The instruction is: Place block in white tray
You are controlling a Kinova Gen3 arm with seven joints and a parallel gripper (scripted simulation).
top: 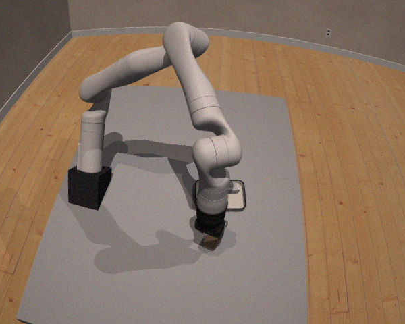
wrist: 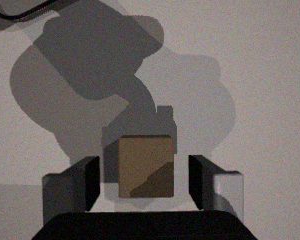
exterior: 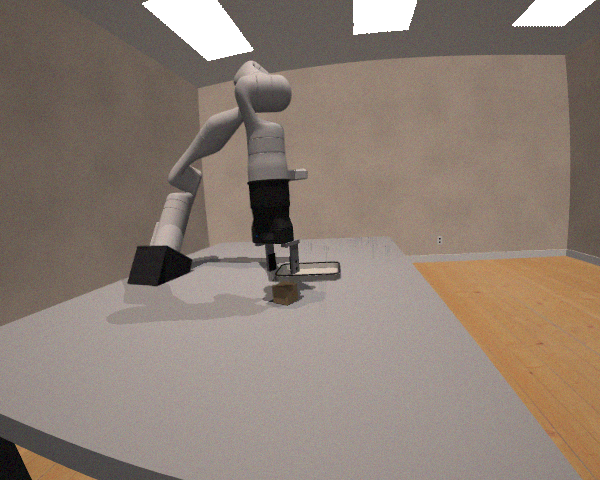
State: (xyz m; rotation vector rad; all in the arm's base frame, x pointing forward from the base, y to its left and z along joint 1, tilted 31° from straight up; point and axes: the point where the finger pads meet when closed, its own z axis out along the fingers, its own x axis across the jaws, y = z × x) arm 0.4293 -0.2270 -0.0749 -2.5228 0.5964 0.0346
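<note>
A small brown block point(top: 209, 243) point(exterior: 285, 293) point(wrist: 146, 166) rests on the grey table point(top: 160, 296) point(exterior: 290, 387), a short way in front of the white tray. The tray point(top: 244, 195) point(exterior: 336, 268) has a dark rim and lies flat; in the top view the arm covers part of it. Only a corner of its rim point(wrist: 20, 17) shows in the wrist view. My gripper point(top: 211, 237) point(exterior: 282, 273) point(wrist: 144, 174) is open and points straight down over the block. Its fingertips are just above the block's top, one on each side, with gaps on both sides. Nothing is between the fingers.
The arm's black base point(top: 87, 188) point(exterior: 155, 264) stands at the table's left side, away from the block. The arm arches over the table's middle and casts broad shadows. A wooden floor surrounds the table.
</note>
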